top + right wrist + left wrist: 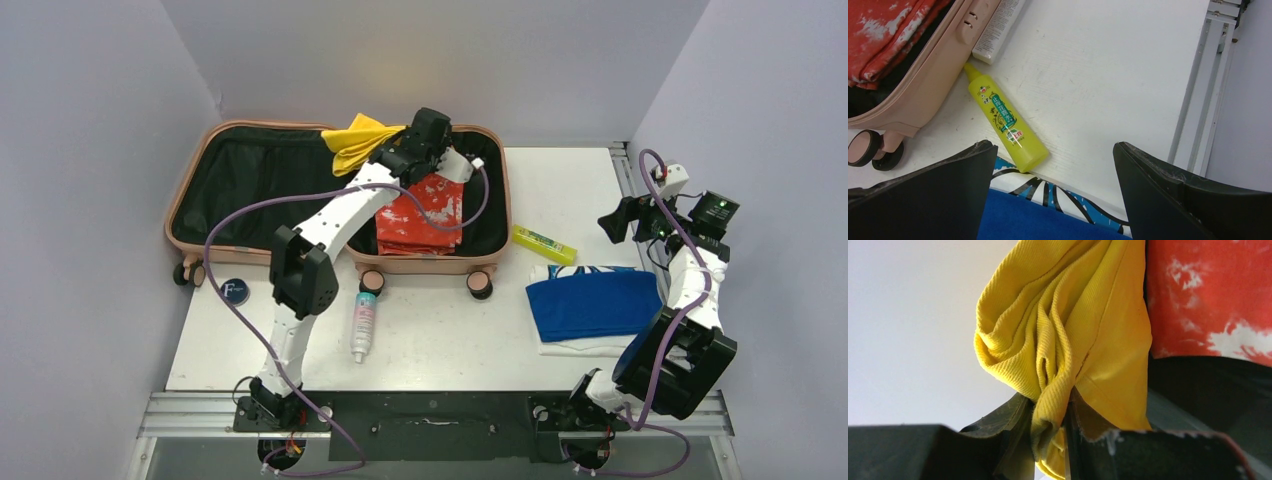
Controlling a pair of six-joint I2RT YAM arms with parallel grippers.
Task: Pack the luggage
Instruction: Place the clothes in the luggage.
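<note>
White shells on the long links of the left arm (335,215) and right arm (690,280), black boxy housings at the joints. Purple cables (487,198) running from black bases at 6 o'clock up each arm. Black wedge-shaped fingers (923,195), edges scuffed pale. Small green light (722,208) at 3 o'clock, on the right wrist.

top: high, looking down | wrists: close-up; all share luggage (430,264)

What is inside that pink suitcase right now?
A folded red-and-white garment lies in the right half of the luggage; the left half shows only black lining. The left gripper holds a yellow cloth over the back rim. Anything beneath the red garment or the arm is hidden.
</note>
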